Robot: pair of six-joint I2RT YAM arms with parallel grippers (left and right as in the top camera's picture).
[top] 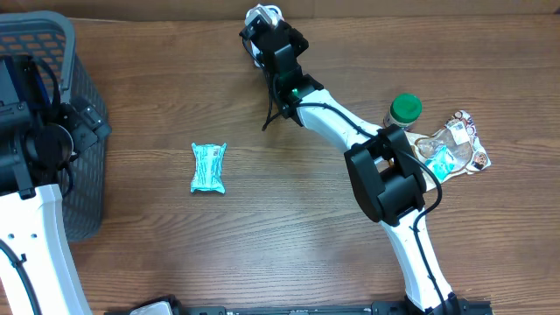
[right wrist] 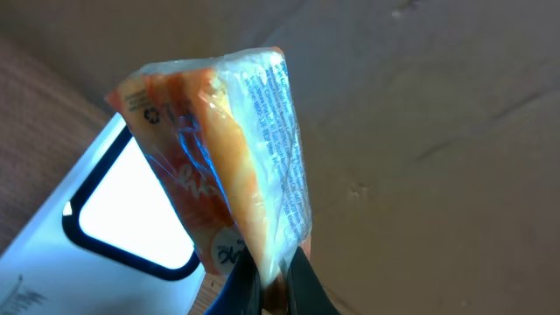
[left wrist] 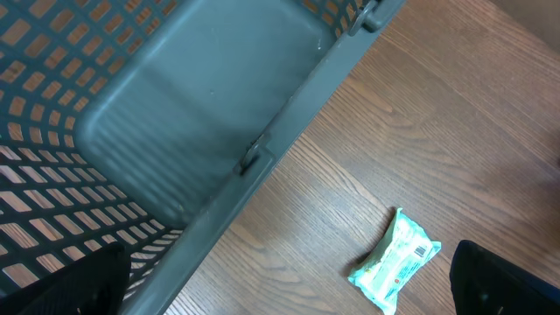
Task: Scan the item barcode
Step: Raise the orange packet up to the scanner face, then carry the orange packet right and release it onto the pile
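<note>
My right gripper (right wrist: pixel 275 278) is shut on the lower edge of an orange and clear plastic packet (right wrist: pixel 229 149), which stands upright above the fingers. Right beside the packet is a white scanner (right wrist: pixel 52 262) with a bright, black-framed window (right wrist: pixel 131 206); the packet's orange face is turned toward it. In the overhead view the right arm reaches to the table's far edge, its gripper (top: pixel 265 26) covering most of the packet. My left gripper (left wrist: pixel 280 297) hangs open over the basket's rim with nothing between its fingers. A teal packet (left wrist: pixel 395 259) with a small barcode lies on the wood near its right finger.
A grey mesh basket (top: pixel 83 105) stands at the left edge under the left arm. The teal packet (top: pixel 208 168) lies left of the table's middle. A green-capped bottle (top: pixel 404 109) and some clear snack bags (top: pixel 455 144) sit at the right, close to the right arm's elbow.
</note>
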